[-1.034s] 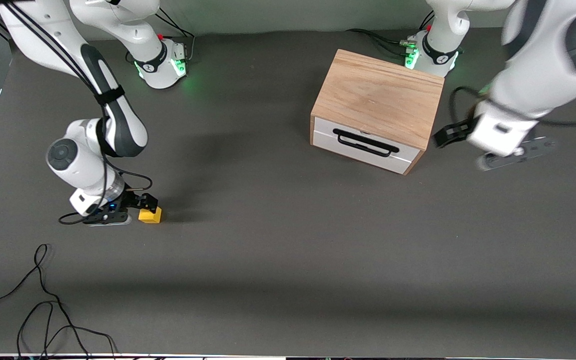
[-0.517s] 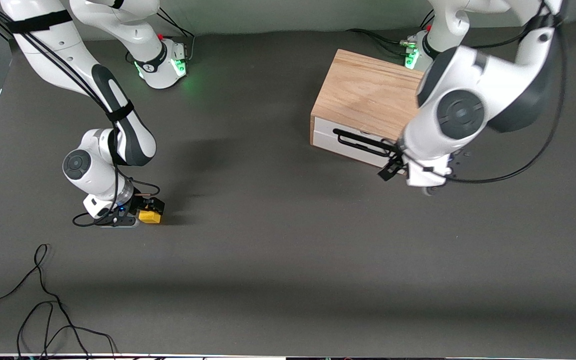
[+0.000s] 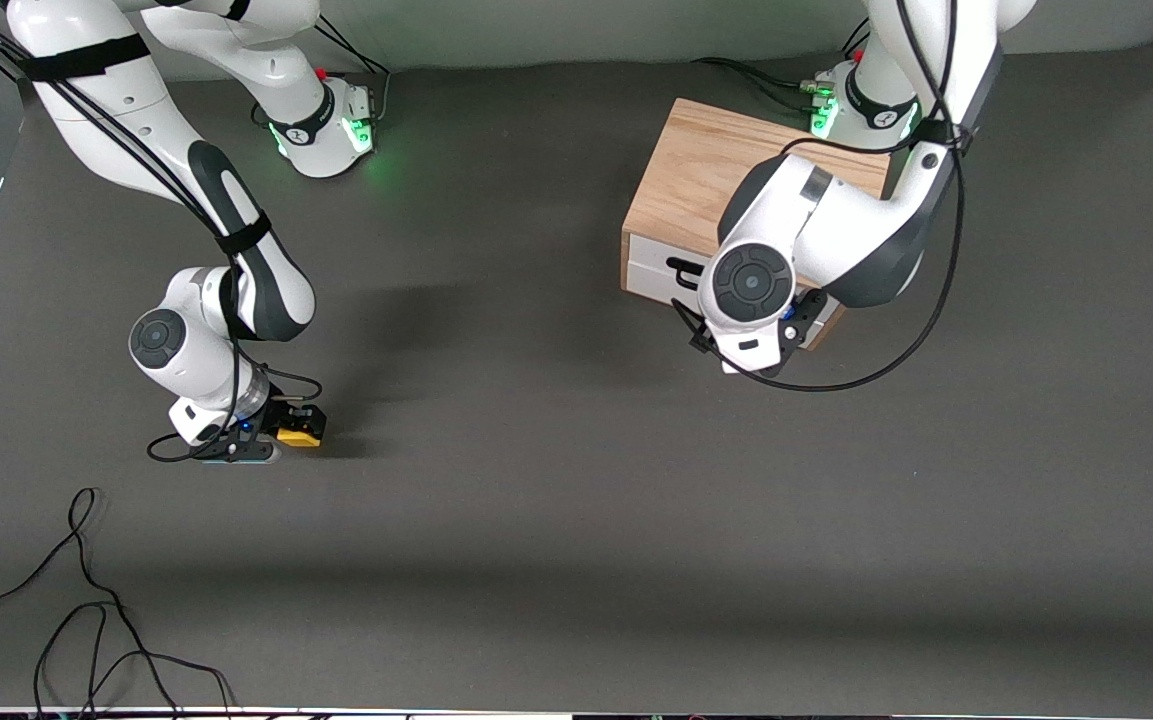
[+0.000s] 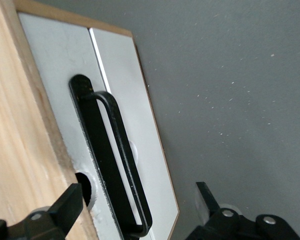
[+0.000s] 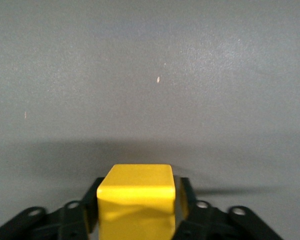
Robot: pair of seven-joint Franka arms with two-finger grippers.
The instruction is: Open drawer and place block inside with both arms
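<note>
Newly swung before the drawer (image 3: 666, 268), left tool (image 4: 140, 212) wide; right tool (image 5: 136, 210) clamping block (image 5: 136, 205).

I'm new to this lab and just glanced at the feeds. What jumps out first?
The yellow block stands out against the dark table, pinched in the right claw toward the right arm's end. Next comes the oak box with its white drawer shut; the left claw stands open on either side of the black bar handle.

The left arm (image 3: 796, 260) hides most of the drawer (image 3: 651, 265) front and its handle (image 3: 681, 268)
</note>
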